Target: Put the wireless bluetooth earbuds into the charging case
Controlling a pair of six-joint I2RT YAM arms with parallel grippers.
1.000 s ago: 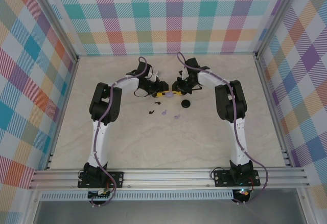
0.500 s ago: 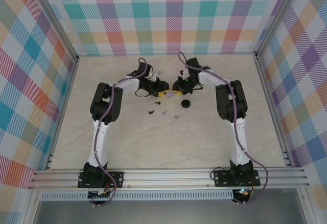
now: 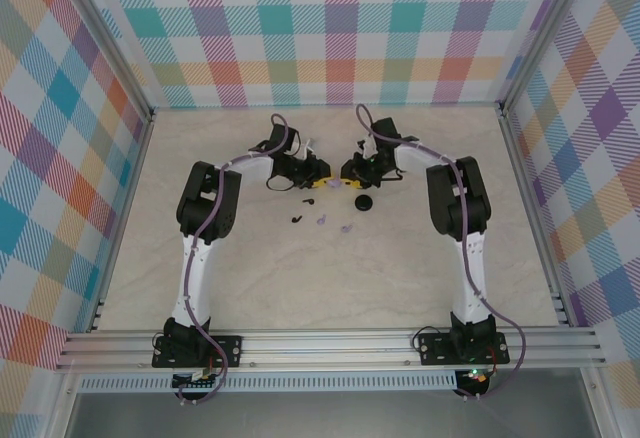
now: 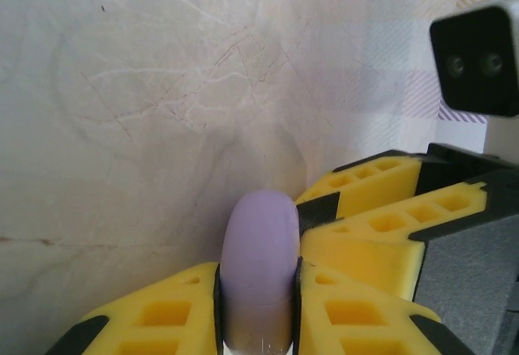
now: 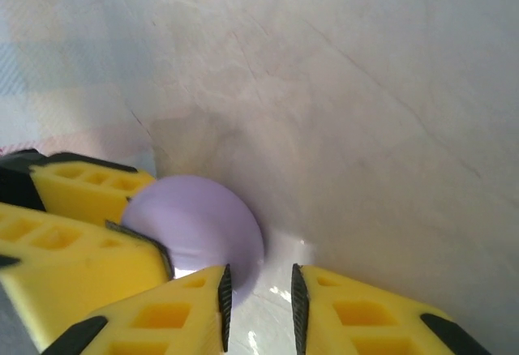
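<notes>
Earbuds lie loose on the table, two black and two lilac, none in a case yet. In the top view they sit in a small scatter at 6 o'clock from the lilac case, with the black case at 4 o'clock from it.

The left jaws are clamped on the lilac case, holding it on edge against the table. The right jaws come in from 3 o'clock and stand a little apart. The case's rim is just at their gap, not gripped.

The case looks closed, so the step in hand appears to be steadying it for opening. Next, the right jaws likely need to catch the lid's edge and swing it up while the left grip stays firm. The shell is smooth and rounded, so it could slip or twist.
</notes>
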